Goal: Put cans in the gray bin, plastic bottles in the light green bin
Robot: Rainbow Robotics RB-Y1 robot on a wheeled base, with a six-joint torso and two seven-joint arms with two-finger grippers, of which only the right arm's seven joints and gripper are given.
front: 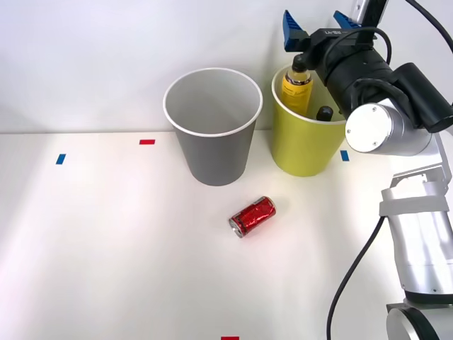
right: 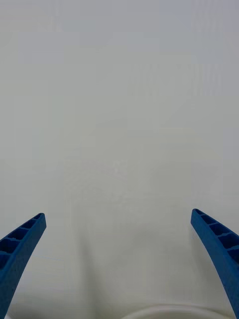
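1. R gripper (front: 317,23) up high at far right, above the far rim of the light green bin (front: 301,145). Jaws released, spread wide, nothing between them.
2. Blue ribbed fingers (right: 22,244) sit apart at the two lower corners in wrist view; plain white wall (right: 119,99) fills the gap between them.
3. Yellow-label bottle (front: 296,85) is dropping upright into the light green bin, black cap up, just below and near side of the spread jaws. Not touching the fingers as far as front view shows.
4. Second black cap (front: 325,112) pokes up inside same bin, right of the yellow bottle; its body is hidden by bin wall + arm.
5. Red can (front: 253,216) lies on its side on the white table (front: 106,248), near side of both bins, roughly between them, well apart from the gripper. Silver end faces near-left.
6. Gray bin (front: 216,152) upright, left of the green one, just beside it, not touching; inside looks bare from what front view shows.
7. View diff: front view gives bins, can, bottles, arm. Wrist view adds only a thin white curved rim (right: 174,313) at its lower edge btwn the fingers; can't tell for certain which bin.
8. Small blue + red tape marks (front: 146,142) on the table.
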